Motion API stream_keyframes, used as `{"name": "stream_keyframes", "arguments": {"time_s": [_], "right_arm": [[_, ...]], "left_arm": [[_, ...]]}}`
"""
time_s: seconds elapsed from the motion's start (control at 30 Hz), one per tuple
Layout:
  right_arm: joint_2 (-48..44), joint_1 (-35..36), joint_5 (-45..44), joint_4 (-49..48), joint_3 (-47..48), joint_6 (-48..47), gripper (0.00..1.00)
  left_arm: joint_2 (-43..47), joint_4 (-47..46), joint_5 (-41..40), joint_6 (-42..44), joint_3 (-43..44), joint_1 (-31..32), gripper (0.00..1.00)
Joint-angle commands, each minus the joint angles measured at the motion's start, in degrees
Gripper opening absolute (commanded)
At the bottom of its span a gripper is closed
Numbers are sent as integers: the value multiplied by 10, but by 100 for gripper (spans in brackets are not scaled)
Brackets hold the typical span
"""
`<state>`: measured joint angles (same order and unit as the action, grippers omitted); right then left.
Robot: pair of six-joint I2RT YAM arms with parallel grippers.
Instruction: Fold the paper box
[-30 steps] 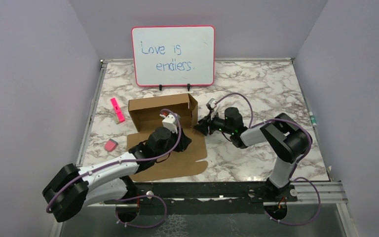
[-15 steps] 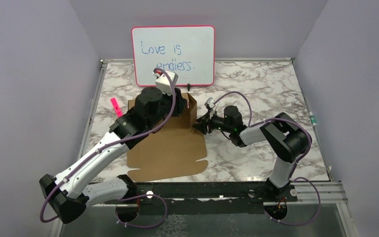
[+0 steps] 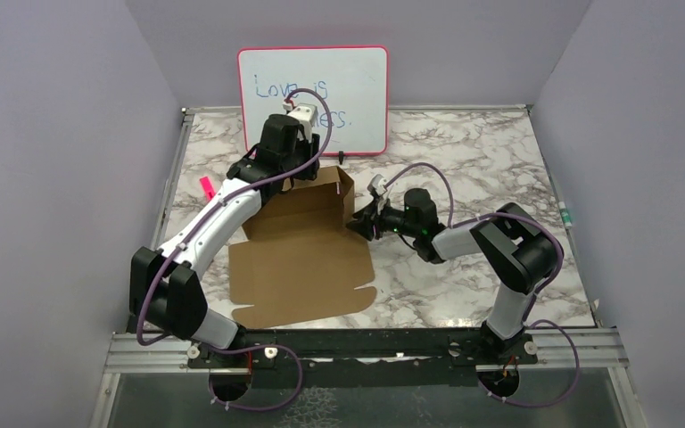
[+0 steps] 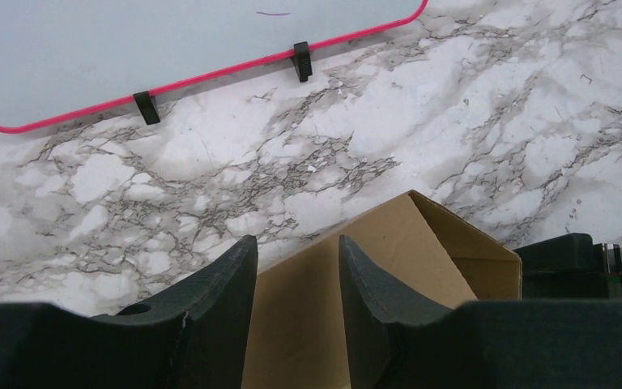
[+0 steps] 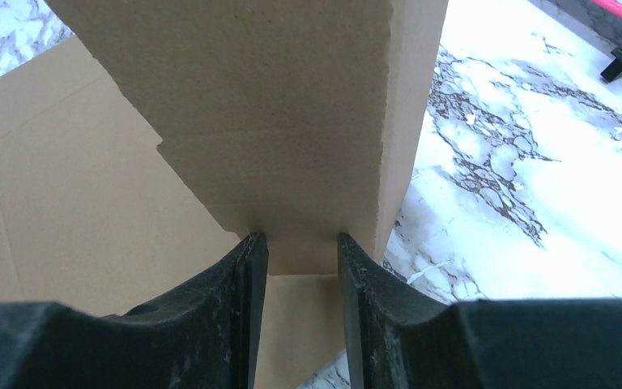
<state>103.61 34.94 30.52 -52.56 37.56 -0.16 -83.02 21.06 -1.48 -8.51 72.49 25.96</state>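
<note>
The paper box (image 3: pixel 303 267) is a brown die-cut sheet lying flat, with its far wall and right side flap (image 3: pixel 349 194) raised. My left gripper (image 3: pixel 301 171) hovers open over the top edge of the far wall, just in front of the whiteboard. In the left wrist view the cardboard (image 4: pixel 405 243) shows between and below my open left gripper (image 4: pixel 296 247). My right gripper (image 3: pixel 357 225) is low at the box's right side. In the right wrist view it (image 5: pixel 298 241) is open, with both fingertips (image 5: pixel 253 247) against the outer face of the raised flap (image 5: pixel 275 97).
The pink-framed whiteboard (image 3: pixel 339 89) stands at the back, close to the left gripper, and shows in the left wrist view (image 4: pixel 129 49). A pink marker (image 3: pixel 205 187) lies left of the box, partly hidden by the left arm. Purple walls close both sides.
The left arm has lifted off the box's floor and swung far, to the box's far wall by the whiteboard. The right gripper has stayed at the right flap.
</note>
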Motion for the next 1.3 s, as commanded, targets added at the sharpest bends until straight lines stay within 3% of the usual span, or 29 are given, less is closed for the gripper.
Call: {"name": "stream_keyframes", "arguments": {"time_s": [0.0, 0.4, 1.27], "right_arm": [[16, 5, 17, -7, 14, -12, 42], [19, 6, 30, 2, 30, -35, 42], [35, 9, 9, 22, 111, -99, 42]], "left_arm": [[-23, -4, 72, -5, 41, -12, 44], [-30, -28, 90, -3, -17, -13, 45], [-33, -30, 129, 7, -37, -13, 44]]}}
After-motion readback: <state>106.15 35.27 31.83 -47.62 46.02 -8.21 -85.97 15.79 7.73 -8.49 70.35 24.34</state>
